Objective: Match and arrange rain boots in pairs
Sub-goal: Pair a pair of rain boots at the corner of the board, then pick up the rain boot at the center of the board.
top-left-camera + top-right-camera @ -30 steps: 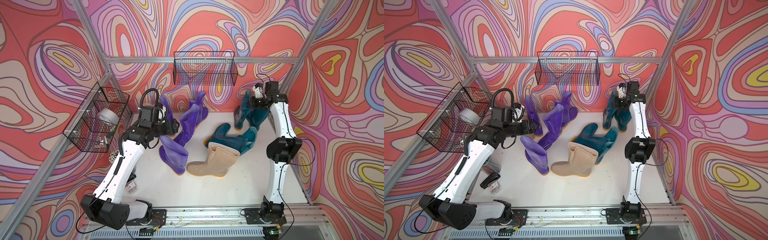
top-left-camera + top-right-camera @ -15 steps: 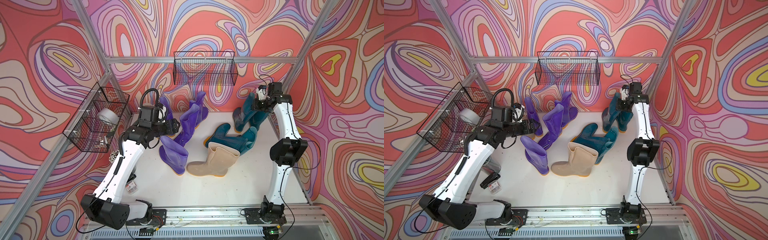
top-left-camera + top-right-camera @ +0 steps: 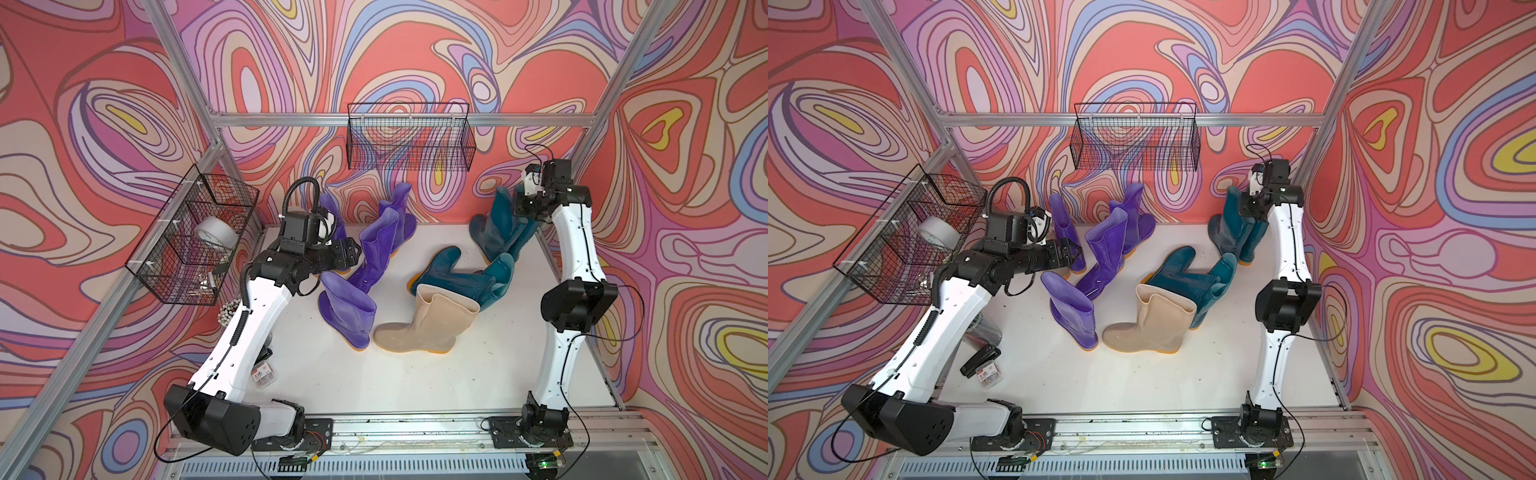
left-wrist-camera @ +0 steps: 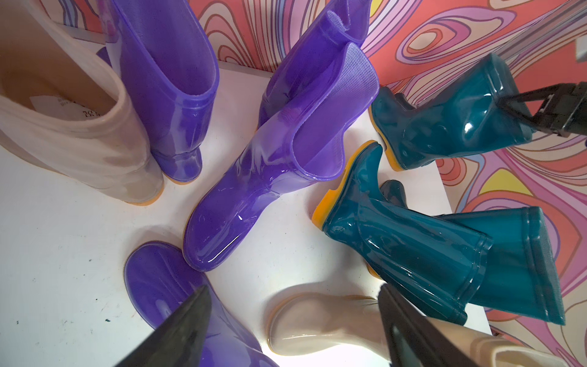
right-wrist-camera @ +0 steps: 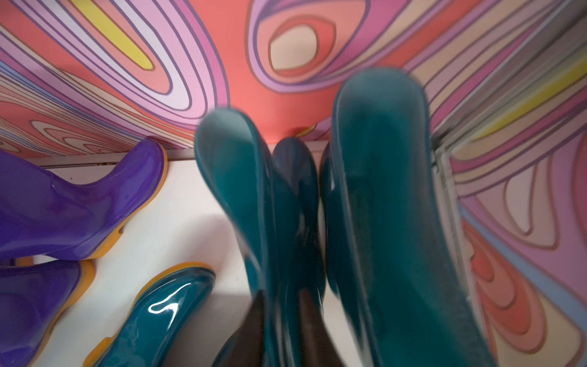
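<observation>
— Swirled pink and orange walls are seen around a white bench. What is laid out on it?

— An upright teal pair is stood side by side at the upper right of a top view, close to the back wall. One fallen teal boot is lying in the middle, resting against another that stands upright. A beige boot is stood just in front of them. Four purple boots are scattered left of centre, one leaning, none squared up with a partner. A second beige boot is shown only in the left wrist view.

— And the hands?

— The left hand is held wide open beside the purple boots, with nothing between its fingers. The right hand is placed at the rim of one boot of the upright teal pair, and a finger appears to be set on each side of the shaft wall. Because of blur, it cannot be told whether that wall is clamped.

— How should a boot be taken?

— The rubber is glossy, so slipping is to be expected on the rounded foot, which also looks too broad to be spanned. The shaft appears thin and soft and is likely to fold when squeezed. A pinch on the top rim, one finger inside and one outside, is judged safest. Little weight is expected, though some swinging under the hand is likely.
</observation>
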Available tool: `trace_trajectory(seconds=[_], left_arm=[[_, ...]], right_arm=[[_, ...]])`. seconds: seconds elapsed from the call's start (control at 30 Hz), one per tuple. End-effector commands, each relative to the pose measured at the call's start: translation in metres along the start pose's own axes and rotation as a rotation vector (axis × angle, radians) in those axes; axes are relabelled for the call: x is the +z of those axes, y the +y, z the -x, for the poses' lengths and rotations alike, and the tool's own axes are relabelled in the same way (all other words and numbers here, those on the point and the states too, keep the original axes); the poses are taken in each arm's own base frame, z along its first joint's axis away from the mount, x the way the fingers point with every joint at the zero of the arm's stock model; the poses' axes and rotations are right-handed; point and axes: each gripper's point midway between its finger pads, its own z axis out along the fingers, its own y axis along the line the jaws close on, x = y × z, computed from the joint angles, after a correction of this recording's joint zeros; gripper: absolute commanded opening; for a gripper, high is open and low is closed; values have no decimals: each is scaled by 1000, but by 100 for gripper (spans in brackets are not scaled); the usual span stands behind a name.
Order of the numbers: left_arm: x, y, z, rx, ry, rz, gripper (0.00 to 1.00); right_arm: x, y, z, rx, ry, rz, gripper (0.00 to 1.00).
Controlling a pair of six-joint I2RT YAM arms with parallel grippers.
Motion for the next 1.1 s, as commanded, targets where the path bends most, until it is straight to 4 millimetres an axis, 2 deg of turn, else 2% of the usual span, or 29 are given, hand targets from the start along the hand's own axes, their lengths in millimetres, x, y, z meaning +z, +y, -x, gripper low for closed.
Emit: trace_trajectory(seconds=[0.0, 0.07, 0.17, 0.27, 0.37, 0.53, 0.67, 0.73, 0.87, 1.07], left_arm=[[-4, -8, 10, -1, -31, -27, 84], [-4, -8, 9, -5, -28, -25, 84], [-6, -9, 9, -6, -33, -29, 84], [-10, -10, 10, -3, -41, -33, 85], [-15, -11, 9, -4, -51, -37, 85], [-23, -12, 3, 3, -61, -50, 85], [-31, -13, -2, 16, -68, -58, 85], [-34, -13, -5, 20, -74, -69, 85], [-36, -12, -14, 16, -82, -90, 86], [-36, -9, -33, 21, -55, -108, 86]], right_arm=[[-14, -5, 16, -20, -63, -31, 34], [-18, -2, 15, -6, -70, -25, 48], [-37, -2, 28, 44, -137, -37, 52], [-68, 5, 51, 139, -250, -12, 55], [-94, 13, 64, 258, -340, 15, 59], [-122, 39, 64, 288, -387, -2, 62], [-164, 55, 60, 315, -443, 5, 63], [-178, 67, 47, 330, -449, 35, 63], [-191, 84, 10, 337, -379, 60, 63], [-202, 95, -68, 360, -227, 59, 62]])
